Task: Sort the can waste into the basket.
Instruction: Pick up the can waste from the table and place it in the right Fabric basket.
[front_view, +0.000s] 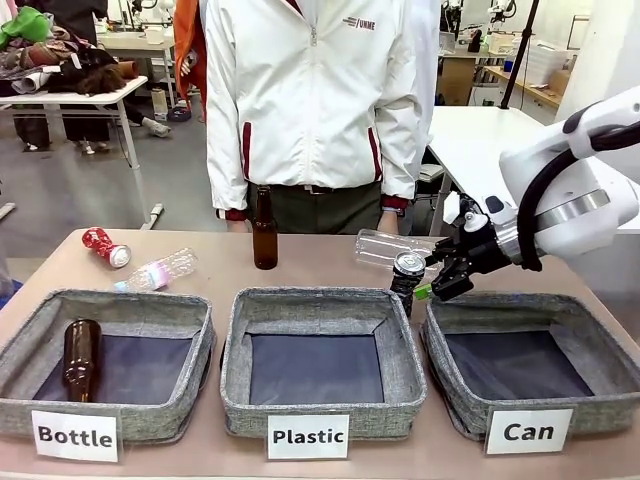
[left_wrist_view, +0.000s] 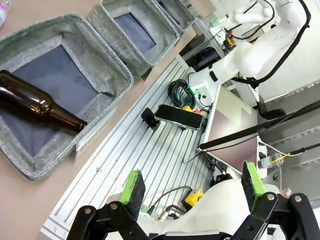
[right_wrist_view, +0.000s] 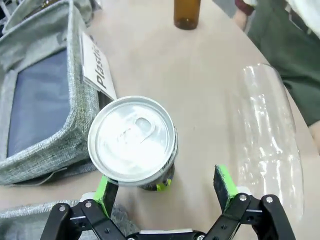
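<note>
Basket: you are looking at a shallow square grey fabric basket with a dark base and a white "Can" label (front_view: 601, 398), sitting at the front of the table (front_view: 320, 255) on the robot's right, its base showing bare.
Black can: a small black metal drink can with a silver top (front_view: 407, 277) (right_wrist_view: 133, 142) is standing upright just beside the basket's far left corner.
Red can: a crushed red metal can with white marks (front_view: 105, 246) is lying on its side at the far left, well apart from the basket.

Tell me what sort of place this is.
Probably a robotics lab set up for waste sorting: labelled baskets on the table, a white robot arm, and cluttered workbenches behind the person.
</note>
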